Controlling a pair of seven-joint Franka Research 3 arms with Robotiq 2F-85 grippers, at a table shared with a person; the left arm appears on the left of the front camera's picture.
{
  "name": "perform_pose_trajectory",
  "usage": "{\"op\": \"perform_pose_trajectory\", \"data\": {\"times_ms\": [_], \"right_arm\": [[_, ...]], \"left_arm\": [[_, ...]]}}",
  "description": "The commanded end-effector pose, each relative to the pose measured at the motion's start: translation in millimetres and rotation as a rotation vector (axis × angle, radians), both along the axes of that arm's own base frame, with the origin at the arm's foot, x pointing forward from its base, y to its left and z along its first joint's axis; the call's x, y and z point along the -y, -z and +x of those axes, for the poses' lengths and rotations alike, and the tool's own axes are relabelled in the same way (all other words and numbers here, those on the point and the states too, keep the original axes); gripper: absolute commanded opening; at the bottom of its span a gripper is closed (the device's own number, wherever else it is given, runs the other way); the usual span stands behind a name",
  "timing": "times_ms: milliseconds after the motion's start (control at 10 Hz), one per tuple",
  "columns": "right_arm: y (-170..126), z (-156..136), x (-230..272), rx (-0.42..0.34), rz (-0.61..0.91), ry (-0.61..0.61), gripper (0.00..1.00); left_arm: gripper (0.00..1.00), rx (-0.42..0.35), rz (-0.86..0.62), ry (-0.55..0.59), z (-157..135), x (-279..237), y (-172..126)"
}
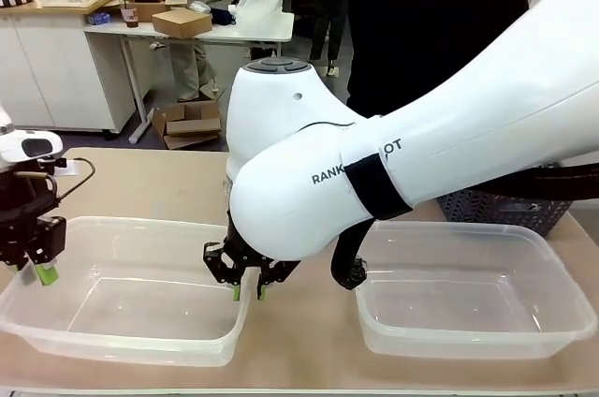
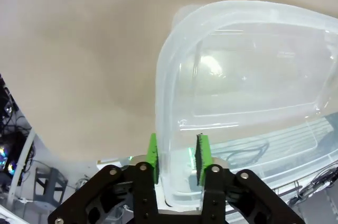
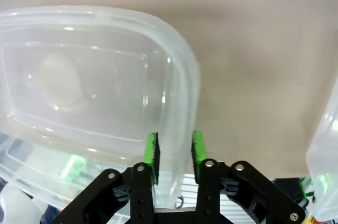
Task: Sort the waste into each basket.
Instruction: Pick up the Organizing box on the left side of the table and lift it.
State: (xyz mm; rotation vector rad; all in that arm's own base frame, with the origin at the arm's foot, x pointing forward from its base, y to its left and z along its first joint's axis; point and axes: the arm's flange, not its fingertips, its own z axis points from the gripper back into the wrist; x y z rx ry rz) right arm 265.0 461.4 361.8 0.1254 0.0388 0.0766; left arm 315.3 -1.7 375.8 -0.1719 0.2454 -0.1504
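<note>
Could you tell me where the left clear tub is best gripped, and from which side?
Grip the left tub by its rolled rim at a short end, coming down from above, one finger inside the wall, one outside. The tub is wide and open-topped, so only its thin upright wall fits between fingers. The left gripper and right gripper straddle opposite ends this way.
</note>
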Motion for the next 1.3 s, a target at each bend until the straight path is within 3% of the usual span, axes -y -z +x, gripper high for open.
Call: {"op": "perform_pose_trajectory", "data": {"times_ms": [0,400,600,700,900,1100,1200], "right_arm": [[-3,-1,-11,0.019,-0.042,0.041,0.0],[-6,0,-9,0.02,-0.039,0.063,0.0],[-18,2,3,0.006,-0.023,0.083,0.0],[-38,5,10,-0.061,0.0,0.06,0.0],[-107,17,20,-0.188,0.001,0.063,0.0],[-165,21,17,-0.184,-0.002,0.05,0.0],[-181,21,20,-0.198,0.003,0.025,0.0]], "left_arm": [[0.0,0.024,-0.024,0.007,-56,1,48],[0.0,0.037,-0.047,-0.015,-61,3,40],[0.0,0.014,-0.09,-0.05,-68,16,14],[0.0,-0.026,-0.105,-0.033,-68,23,-9],[0.0,-0.005,-0.107,0.015,-64,30,-82],[0.0,0.033,-0.051,-0.023,-53,19,-143],[0.0,0.034,-0.097,-0.012,-45,8,-175]]}}
